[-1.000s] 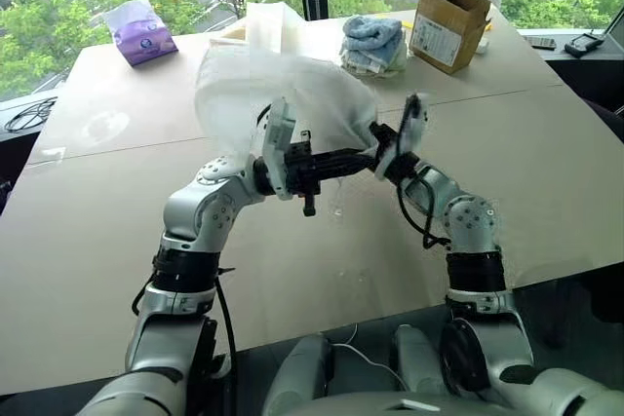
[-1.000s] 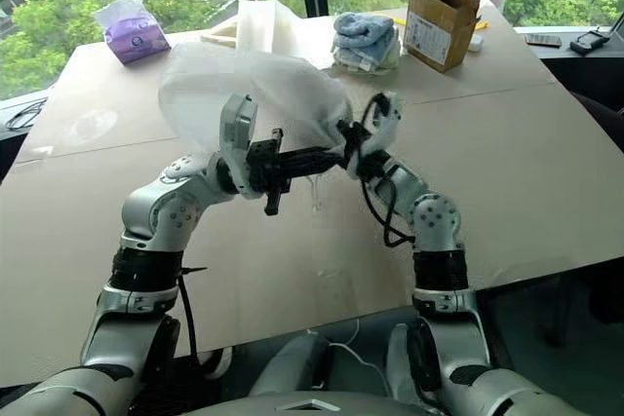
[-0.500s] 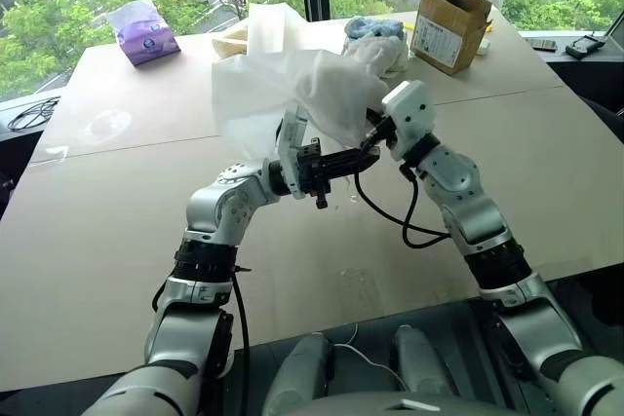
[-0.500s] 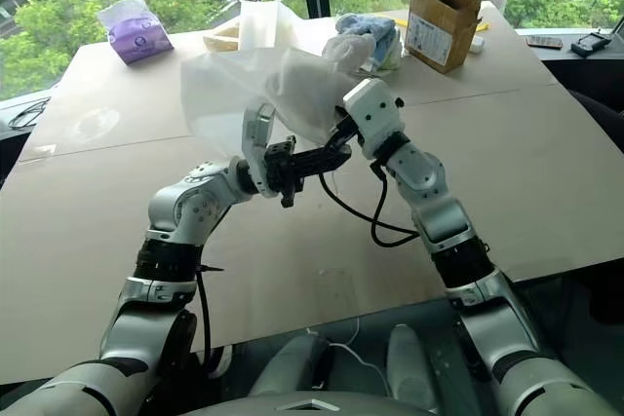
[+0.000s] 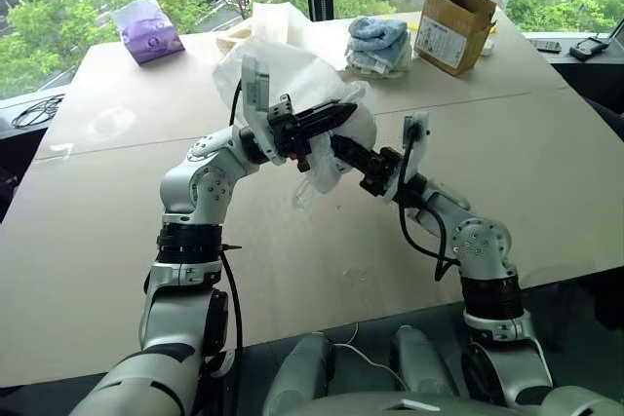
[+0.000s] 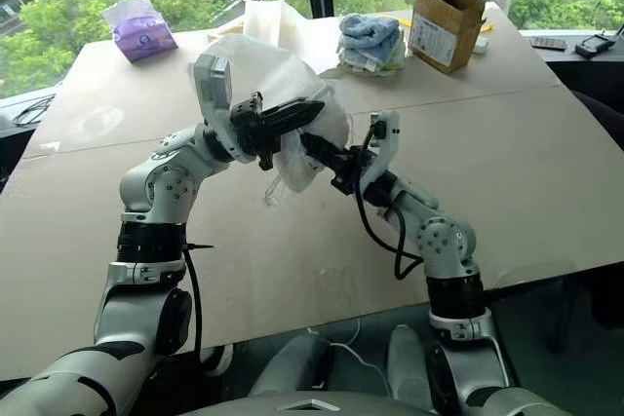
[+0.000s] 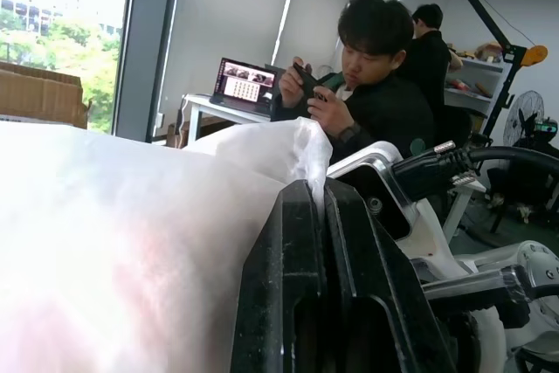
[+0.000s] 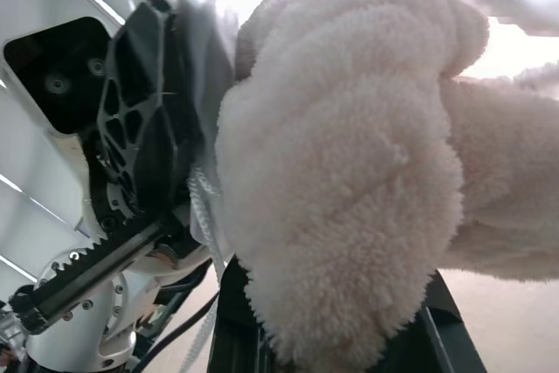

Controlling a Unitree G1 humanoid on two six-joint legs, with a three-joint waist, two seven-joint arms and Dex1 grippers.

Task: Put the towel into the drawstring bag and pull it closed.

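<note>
Bag raised above surface, its edge pinched in closed left tool, right tool clamped on towel, pushed into bag's mouth from below.

The left pincer has its two black fingers pressed together, with an edge of the drawstring bag pinched between them; the sheer white fabric billows beside the pincer. Beyond the fingertips sits a person in dark clothing holding a phone. A laptop stands on a desk behind.
</note>
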